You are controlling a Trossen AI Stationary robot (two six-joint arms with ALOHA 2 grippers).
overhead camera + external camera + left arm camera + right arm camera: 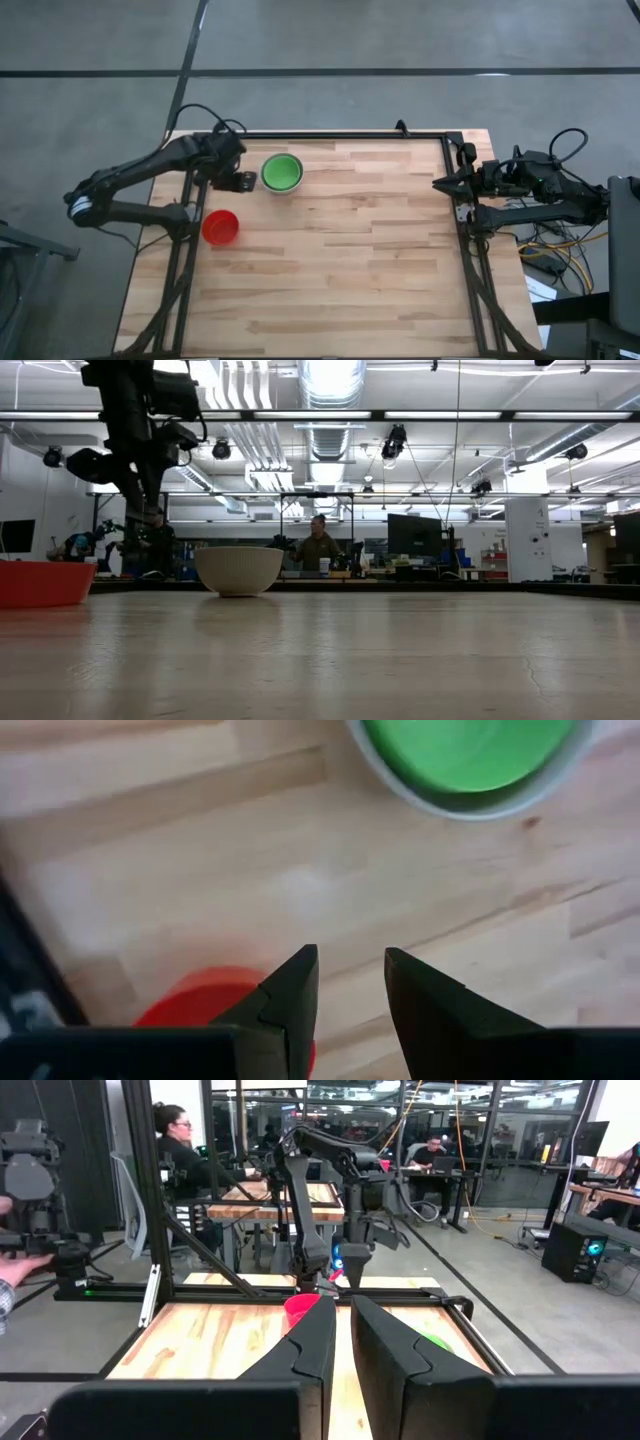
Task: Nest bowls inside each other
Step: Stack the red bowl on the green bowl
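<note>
A bright green bowl [282, 171] sits nested inside a pale white-grey bowl [480, 808], which stands on the wooden table at the far left. A red bowl [220, 227] stands alone on the table, nearer the front and close to the left edge; it also shows in the left wrist view [195, 1008]. My left gripper [350, 982] hangs open above the bare wood between the two, pointing steeply down, with nothing between its fingers. My right gripper [342, 1330] waits level at the table's right edge, shut and holding nothing.
A black metal frame [340, 135] runs along the table's far, left and right edges. Bare wood stretches across the middle and front of the table. People sit at desks in the room beyond the table.
</note>
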